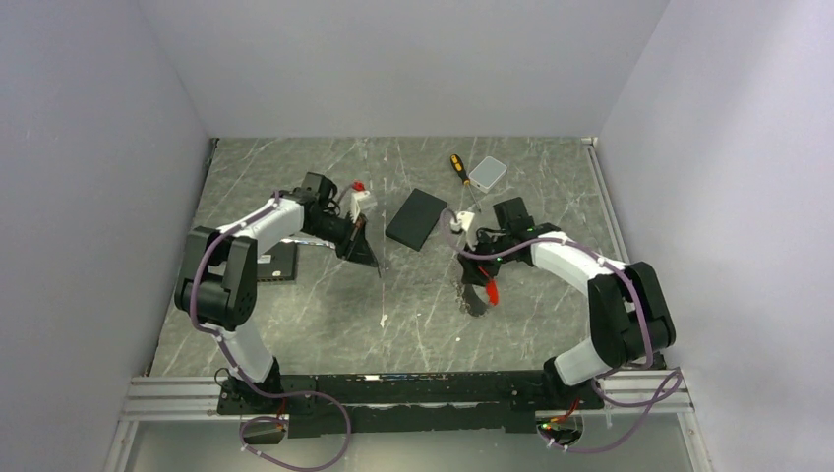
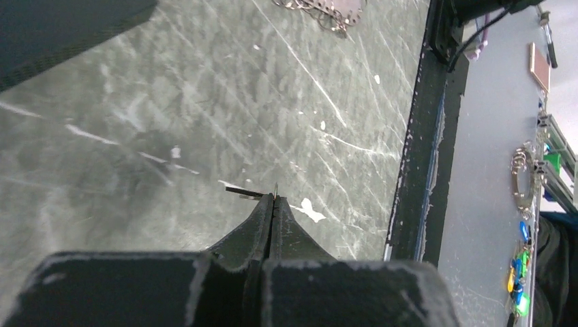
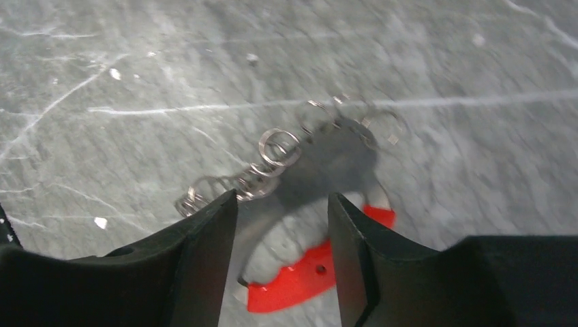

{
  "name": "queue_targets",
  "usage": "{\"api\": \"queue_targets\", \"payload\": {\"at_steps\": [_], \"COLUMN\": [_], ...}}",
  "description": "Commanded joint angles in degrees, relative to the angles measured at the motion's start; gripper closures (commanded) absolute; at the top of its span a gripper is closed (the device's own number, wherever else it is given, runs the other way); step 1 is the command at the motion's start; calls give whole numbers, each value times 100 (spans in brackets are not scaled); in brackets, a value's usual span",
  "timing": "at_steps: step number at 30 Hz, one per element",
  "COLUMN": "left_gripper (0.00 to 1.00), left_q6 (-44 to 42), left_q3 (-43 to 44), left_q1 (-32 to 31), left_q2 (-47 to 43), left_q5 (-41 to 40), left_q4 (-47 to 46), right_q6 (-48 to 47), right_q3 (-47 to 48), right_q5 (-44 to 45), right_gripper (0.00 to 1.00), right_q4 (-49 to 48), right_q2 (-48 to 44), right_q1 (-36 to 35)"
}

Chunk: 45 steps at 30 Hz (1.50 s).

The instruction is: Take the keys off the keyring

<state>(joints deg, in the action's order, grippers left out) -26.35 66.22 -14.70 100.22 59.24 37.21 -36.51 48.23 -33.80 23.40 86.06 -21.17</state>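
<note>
Since my right gripper (image 3: pixel 283 201) hangs with jaws apart over the keyring (image 3: pixel 300 276), it lies free mid-desk (image 3: pixel 136 68), slightly toward the right edge; my left gripper (image 2: pixel 274 202) is pressed together on a thin sliver (image 2: pixel 275 189), perhaps a key.

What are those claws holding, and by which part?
Right gripper: nothing, open above the keyring. Left gripper: shut, a thin sliver between its tips; unclear what.

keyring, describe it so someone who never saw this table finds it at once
On the grey marble table, look right of centre, under the right claw. The keyring lies there: a curved grey plate with small metal rings along its edge and a bright red grip, unlike the flat black pad and white box farther back.
</note>
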Motion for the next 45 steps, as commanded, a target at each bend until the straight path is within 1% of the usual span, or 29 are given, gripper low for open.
{"api": "queue_targets", "payload": {"at_steps": [1,3,6,7,9,11,12,13,17,24,32,34,37,42,45], "left_gripper": [100,100,100,100,100,100,100,100,100,100,100,97,84,71,59], "left_q6": [-203,-167,1,73,219,412,478,518,590,598,493,488,511,471,341], "left_q3": [-95,-128,-149,-126,-58,17,63,108,239,379,443,474,520,581,589], "left_q1": [-387,-595,-930,-1040,-1213,-1278,-1280,-1281,-1281,-1119,-848,-820,-807,-789,-780], "left_q2": [92,209,378,451,636,856,975,1079,1286,1267,1321,1308,1259,1066,890], "left_q5": [-11,-55,-110,-86,-12,118,165,139,-180,-887,-1259,-1318,-1314,-1405,-1441], "left_q4": [101,104,-23,-87,-179,-281,-311,-319,-381,-347,-182,-167,-141,41,258], "right_q6": [287,418,553,591,643,683,684,669,683,684,698,711,742,809,813], "right_q3": [151,104,-52,-85,-98,-87,-86,-90,-118,-125,-118,-121,-148,-149,-134], "right_q5": [-397,-470,-484,-494,-532,-592,-619,-634,-645,-696,-731,-746,-789,-862,-922], "right_gripper": [38,31,14,11,8,6,2,1,0,0,0,0,0,0,0], "right_q4": [-30,-171,-419,-465,-501,-503,-491,-478,-515,-506,-476,-476,-514,-534,-497], "right_q2": [-317,-461,-682,-727,-748,-716,-694,-677,-699,-653,-639,-617,-640,-715,-766], "right_q1": [664,897,1070,1105,1156,1196,1218,1224,1253,1277,1273,1273,1284,1335,1405]}}
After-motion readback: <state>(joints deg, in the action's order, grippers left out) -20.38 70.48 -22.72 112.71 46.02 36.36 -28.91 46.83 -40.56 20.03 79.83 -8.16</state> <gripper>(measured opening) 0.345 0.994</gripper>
